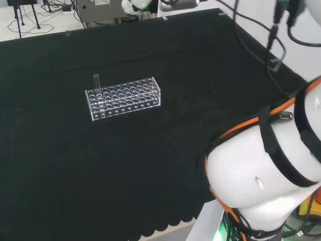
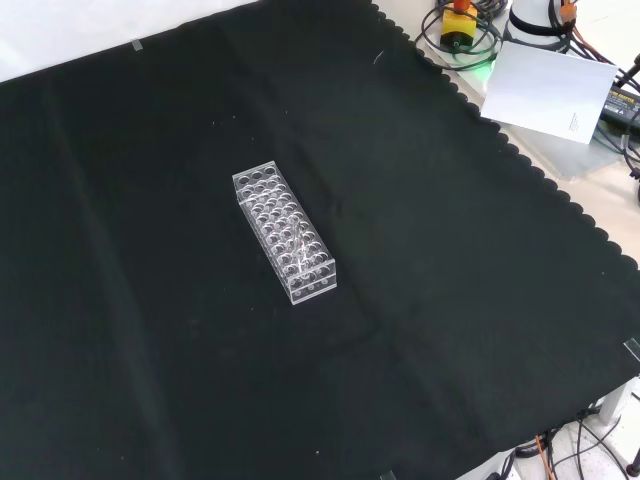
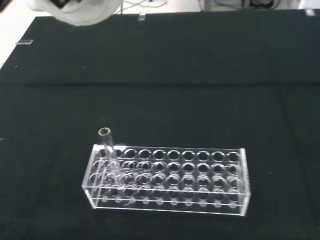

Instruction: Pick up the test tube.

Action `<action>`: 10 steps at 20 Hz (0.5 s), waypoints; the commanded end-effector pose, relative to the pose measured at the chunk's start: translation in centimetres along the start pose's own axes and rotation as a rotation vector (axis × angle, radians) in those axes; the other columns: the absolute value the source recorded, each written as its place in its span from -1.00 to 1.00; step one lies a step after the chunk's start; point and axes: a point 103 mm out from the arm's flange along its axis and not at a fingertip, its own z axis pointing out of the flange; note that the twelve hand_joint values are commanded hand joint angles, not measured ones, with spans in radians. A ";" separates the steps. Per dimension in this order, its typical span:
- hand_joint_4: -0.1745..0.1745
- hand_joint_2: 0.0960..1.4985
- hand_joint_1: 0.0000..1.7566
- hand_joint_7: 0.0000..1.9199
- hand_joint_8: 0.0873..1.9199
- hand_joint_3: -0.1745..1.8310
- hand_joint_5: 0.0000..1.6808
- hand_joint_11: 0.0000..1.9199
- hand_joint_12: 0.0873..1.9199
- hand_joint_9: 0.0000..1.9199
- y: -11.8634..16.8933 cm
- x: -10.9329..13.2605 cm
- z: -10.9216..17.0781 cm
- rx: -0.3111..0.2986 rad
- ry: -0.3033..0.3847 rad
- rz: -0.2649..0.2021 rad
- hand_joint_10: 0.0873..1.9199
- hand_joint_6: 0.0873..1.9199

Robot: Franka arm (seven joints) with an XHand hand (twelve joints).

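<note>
Hand [image 3: 75, 12] above black cloth [image 3: 200, 75]

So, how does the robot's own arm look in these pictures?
In the head view the arm is made of big, rounded, glossy white links. Black straps cross the nearest link, an orange cable runs along its edge, and black cables hang above it. In the wrist view a blurred white part of the hand shows; its fingers cannot be made out.

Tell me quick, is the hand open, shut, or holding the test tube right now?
Hand: open or shut cannot be told; its fingers are not visible. It is not holding the test tube, which stands in the rack.
</note>
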 end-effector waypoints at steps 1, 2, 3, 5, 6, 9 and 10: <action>-0.68 -0.18 -0.10 -0.86 -0.05 -0.22 -0.67 -1.00 0.58 -0.84 7.2 3.5 2.1 0.067 0.042 -0.139 0.02 -0.88; -0.68 -0.18 -0.10 -0.86 -0.05 -0.22 -0.67 -0.99 0.58 -0.83 7.8 3.7 2.6 0.082 0.044 -0.142 0.02 -0.88; -0.69 -0.18 -0.10 -0.85 -0.05 -0.22 -0.66 -0.99 0.59 -0.83 8.4 3.8 3.0 0.094 0.041 -0.147 0.02 -0.88; -0.69 -0.18 -0.09 -0.84 -0.05 -0.22 -0.66 -0.99 0.59 -0.82 9.4 4.1 4.1 0.119 0.033 -0.155 0.02 -0.88; -0.70 -0.18 -0.09 -0.84 -0.05 -0.22 -0.66 -0.99 0.59 -0.82 9.9 4.2 4.6 0.131 0.030 -0.159 0.02 -0.88; -0.71 -0.18 -0.09 -0.84 -0.05 -0.22 -0.65 -0.98 0.59 -0.81 11.1 4.6 6.4 0.172 0.024 -0.166 0.02 -0.88; -0.71 -0.18 -0.08 -0.83 -0.05 -0.22 -0.65 -0.98 0.59 -0.80 11.5 4.7 7.0 0.184 0.023 -0.168 0.02 -0.88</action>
